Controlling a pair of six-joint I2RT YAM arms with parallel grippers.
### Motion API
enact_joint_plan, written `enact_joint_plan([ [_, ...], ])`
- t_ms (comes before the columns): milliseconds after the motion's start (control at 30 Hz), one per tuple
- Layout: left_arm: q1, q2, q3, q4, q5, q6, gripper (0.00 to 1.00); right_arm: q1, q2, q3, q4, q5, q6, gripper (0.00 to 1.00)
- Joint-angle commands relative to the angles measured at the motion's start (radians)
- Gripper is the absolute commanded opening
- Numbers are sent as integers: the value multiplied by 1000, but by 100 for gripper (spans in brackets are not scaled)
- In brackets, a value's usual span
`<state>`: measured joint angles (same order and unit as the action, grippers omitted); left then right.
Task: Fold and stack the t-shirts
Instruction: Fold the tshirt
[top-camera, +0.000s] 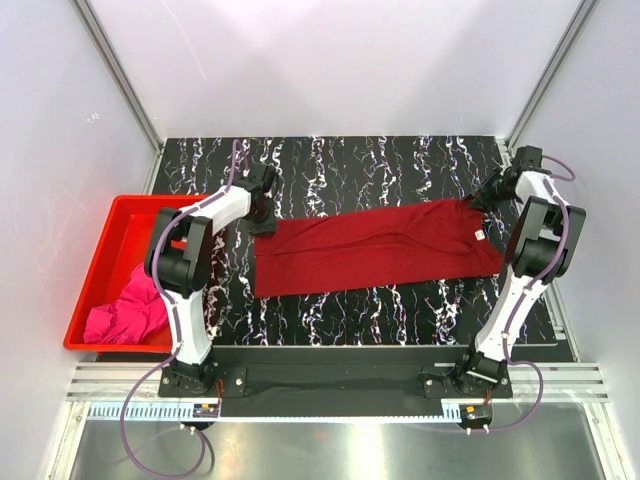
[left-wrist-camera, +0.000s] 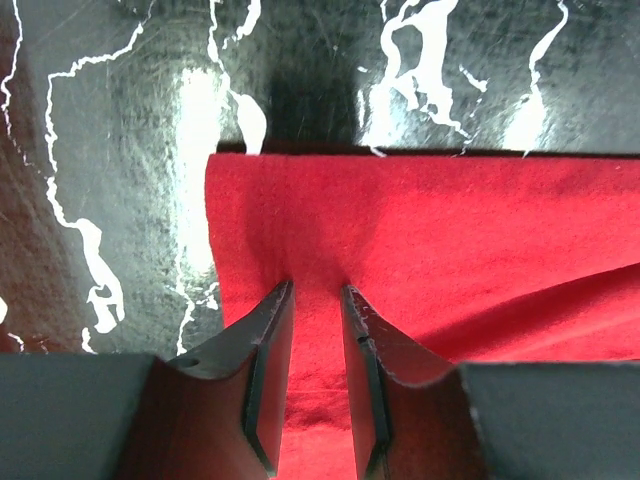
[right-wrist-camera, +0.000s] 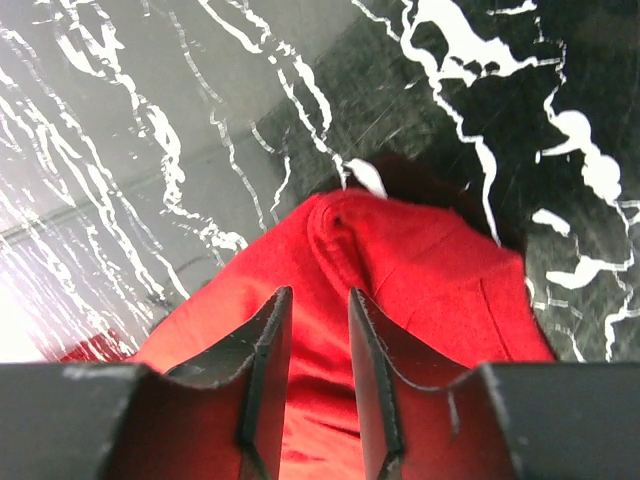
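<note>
The dark crimson t-shirt (top-camera: 375, 250) lies as a long folded strip across the black marbled table, its white neck label (top-camera: 478, 236) near the right end. My left gripper (top-camera: 264, 224) is at the strip's far left corner. In the left wrist view its jaws (left-wrist-camera: 315, 290) stand narrowly apart with the red cloth (left-wrist-camera: 430, 240) puckered between them. My right gripper (top-camera: 479, 203) is at the far right corner. In the right wrist view its jaws (right-wrist-camera: 318, 293) pinch a raised ridge of cloth (right-wrist-camera: 400, 260). The magenta pink t-shirt (top-camera: 125, 312) lies crumpled in the bin.
A rigid red plastic bin (top-camera: 120, 205) stands at the table's left edge, beside the left arm. Metal frame posts and white walls enclose the table on the left, right and back. The arm bases sit on a rail at the near edge.
</note>
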<state>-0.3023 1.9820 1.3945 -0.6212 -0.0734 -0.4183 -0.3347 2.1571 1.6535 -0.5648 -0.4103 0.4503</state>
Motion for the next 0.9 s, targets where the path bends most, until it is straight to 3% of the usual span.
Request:
enact_joint_plan([
  [0,3,18,37,17,32,-17,30,5,38,45,17,-21,-16,35],
  [333,22,47,55,6,29,-20,30,14,99,84,6,4,-13,39],
  [367,26,58,58,6,30,-20,30,14,104,88,8,7,-13,37],
  [500,40,92,87,-15,30,-31,28,14,125,129,-20,25,-36,6],
  [533,42,98,95,-21,26,-33,27,14,133,140,-27,40,-41,2],
  [867,60,132,104,-34,40,-57,24,6,73,204,-112,287,-81,0],
])
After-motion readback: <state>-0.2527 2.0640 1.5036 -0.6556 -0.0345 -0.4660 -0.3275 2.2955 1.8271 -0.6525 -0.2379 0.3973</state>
